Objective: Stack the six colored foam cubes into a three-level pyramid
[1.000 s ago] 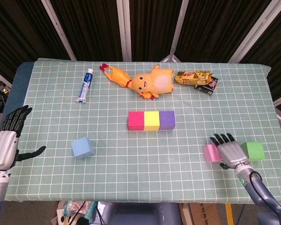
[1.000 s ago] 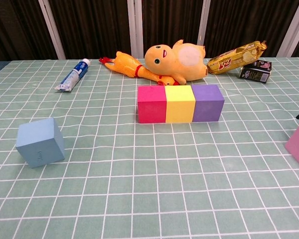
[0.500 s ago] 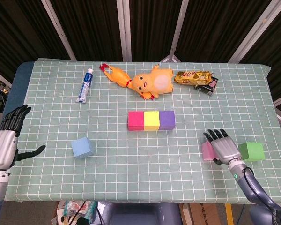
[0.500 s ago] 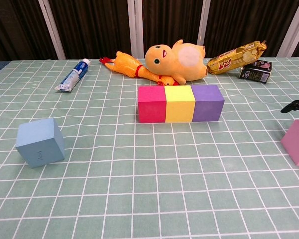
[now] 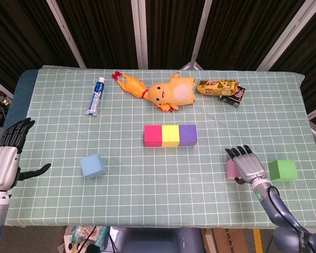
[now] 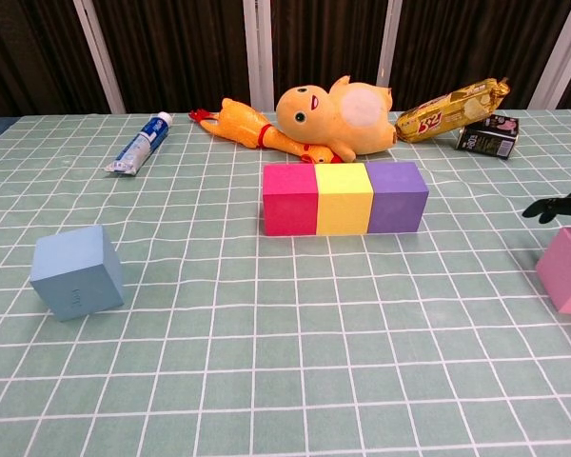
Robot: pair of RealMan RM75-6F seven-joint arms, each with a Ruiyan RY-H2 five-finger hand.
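A magenta cube [image 5: 152, 135], a yellow cube [image 5: 171, 135] and a purple cube [image 5: 188, 135] stand touching in a row at mid-table. The chest view shows the same row: magenta [image 6: 289, 198], yellow [image 6: 342, 198], purple [image 6: 398, 196]. A light blue cube [image 5: 92, 165] [image 6: 76, 271] sits alone at the front left. My right hand [image 5: 247, 166] hovers over the right part of a pink cube [image 5: 231, 169] [image 6: 568, 269], fingers spread, gripping nothing that I can see. A green cube [image 5: 282, 170] lies just right of that hand. My left hand [image 5: 8, 158] hangs open off the table's left edge.
Along the back lie a toothpaste tube [image 5: 96, 96], a rubber chicken [image 5: 129, 84], a yellow plush duck [image 5: 172, 93], a gold snack pack [image 5: 217, 87] and a small dark carton [image 5: 233, 98]. The table's front edge [image 5: 147, 224] runs some way in front of the pink and green cubes.
My right hand has slid left, away from the green cube and further over the pink cube. The pink cube has shifted slightly left. My left hand has not moved.
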